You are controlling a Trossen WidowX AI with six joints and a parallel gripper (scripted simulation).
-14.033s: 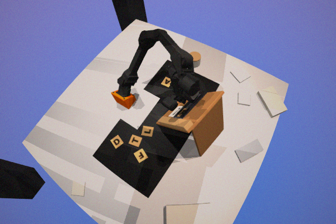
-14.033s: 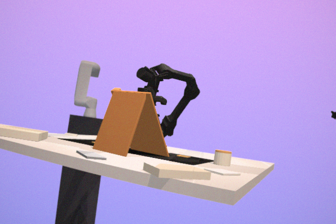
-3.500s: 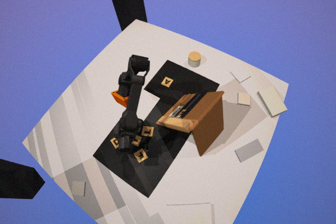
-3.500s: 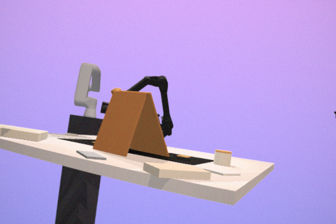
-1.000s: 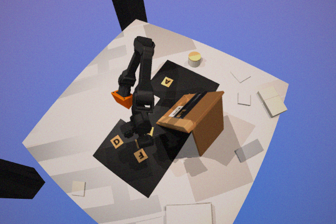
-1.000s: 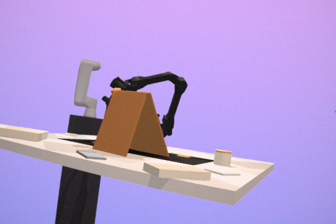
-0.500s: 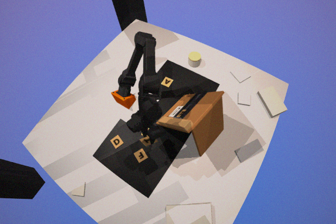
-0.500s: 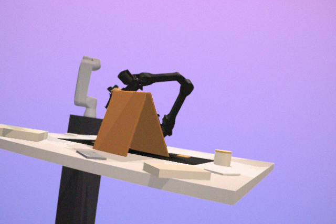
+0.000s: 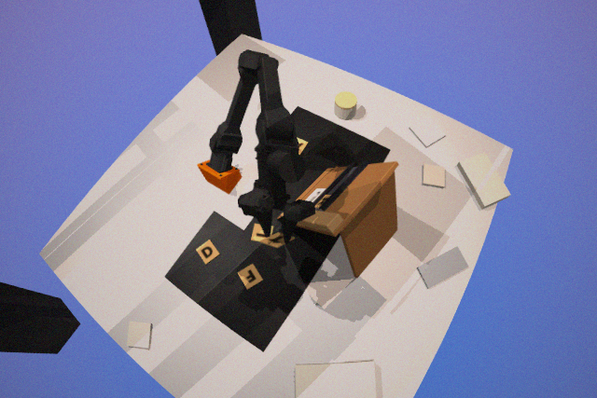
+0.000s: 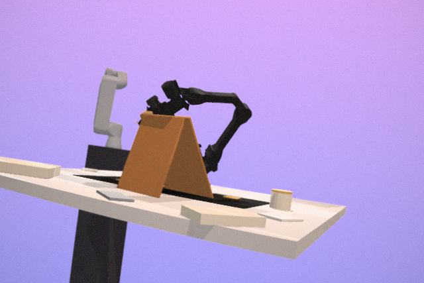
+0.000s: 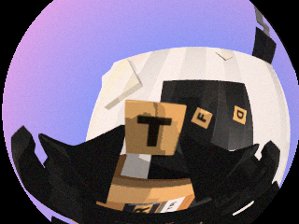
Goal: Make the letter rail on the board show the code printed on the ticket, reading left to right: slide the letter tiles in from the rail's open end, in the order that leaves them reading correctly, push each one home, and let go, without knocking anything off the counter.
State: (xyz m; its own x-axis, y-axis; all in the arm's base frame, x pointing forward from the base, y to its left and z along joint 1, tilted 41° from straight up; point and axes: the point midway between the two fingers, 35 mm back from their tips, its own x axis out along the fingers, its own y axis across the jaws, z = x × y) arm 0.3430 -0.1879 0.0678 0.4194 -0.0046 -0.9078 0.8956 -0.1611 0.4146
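My gripper (image 9: 276,235) (image 11: 152,131) is shut on the T tile (image 11: 155,117), which faces the wrist camera upright. It holds the tile in the air just off the low-left end of the sloping wooden board (image 9: 371,225) (image 10: 150,156). The dark rail (image 9: 345,185) on the board holds a tile that looks like an R (image 11: 141,209) near that end. The white ticket (image 9: 315,195) (image 11: 172,205) is too small to read fully. The D tile (image 9: 207,251) (image 11: 239,115) and F tile (image 9: 249,276) (image 11: 202,118) lie on the black mat. The A tile (image 9: 302,145) is partly hidden by the arm.
Another tile lies under the gripper, mostly hidden. The black mat (image 9: 231,308) lies on the pale counter (image 9: 183,360). A round tub (image 9: 345,105) (image 10: 280,200) stands behind the board. An orange block (image 9: 220,177) is by the arm base. Pale slabs (image 9: 481,182) (image 10: 222,216) lie near the counter's edges.
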